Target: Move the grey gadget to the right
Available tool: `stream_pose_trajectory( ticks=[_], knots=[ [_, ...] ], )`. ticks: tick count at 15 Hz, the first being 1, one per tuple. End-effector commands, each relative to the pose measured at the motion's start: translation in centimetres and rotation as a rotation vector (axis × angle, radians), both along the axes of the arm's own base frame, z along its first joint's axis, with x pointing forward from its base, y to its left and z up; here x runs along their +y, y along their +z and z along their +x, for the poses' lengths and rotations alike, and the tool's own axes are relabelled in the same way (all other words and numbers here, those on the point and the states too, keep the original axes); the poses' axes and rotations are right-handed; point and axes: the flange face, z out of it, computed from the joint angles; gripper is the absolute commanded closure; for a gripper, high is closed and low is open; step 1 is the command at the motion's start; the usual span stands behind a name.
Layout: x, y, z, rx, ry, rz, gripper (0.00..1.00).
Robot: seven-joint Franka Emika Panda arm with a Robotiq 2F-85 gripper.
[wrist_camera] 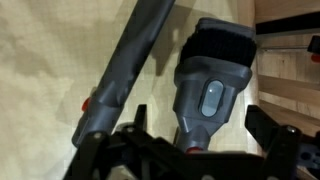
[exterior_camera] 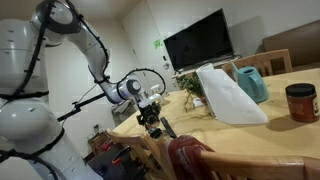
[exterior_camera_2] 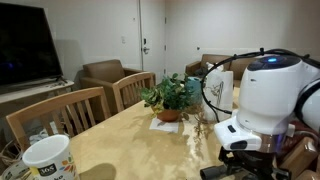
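Observation:
In the wrist view the grey gadget point(wrist_camera: 210, 90) lies flat on the tan table, a short dark grey piece with a wide head, an oval button and a red ring at its narrow end. My gripper point(wrist_camera: 185, 142) hangs just above it, open, its black fingers point(wrist_camera: 270, 130) apart on either side of the narrow neck without touching it. A longer grey tube point(wrist_camera: 130, 70) lies alongside the gadget. In an exterior view the gripper point(exterior_camera: 150, 118) is low over the table's near corner, and the gadget is largely hidden beneath it.
A white bag point(exterior_camera: 228, 95), a teal pitcher point(exterior_camera: 250, 82) and a black-lidded jar point(exterior_camera: 300, 102) stand further along the table. A potted plant point(exterior_camera_2: 170, 97) sits mid-table and a white cup point(exterior_camera_2: 45, 160) near one end. Wooden chairs point(exterior_camera_2: 60, 115) line the edge.

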Motion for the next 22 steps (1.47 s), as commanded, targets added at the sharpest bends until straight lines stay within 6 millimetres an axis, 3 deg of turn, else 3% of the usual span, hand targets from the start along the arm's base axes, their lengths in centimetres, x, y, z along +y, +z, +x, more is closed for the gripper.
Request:
stream_pose_trajectory(
  ticks=[1,9,22],
  knots=[
    [0.0,0.0,0.0,0.001,0.0,0.0,0.0],
    [0.0,0.1,-0.1,-0.002,-0.006,-0.003,0.0],
    [0.2,-0.7,-1.7,-0.024,-0.161,0.017,0.0]
  ],
)
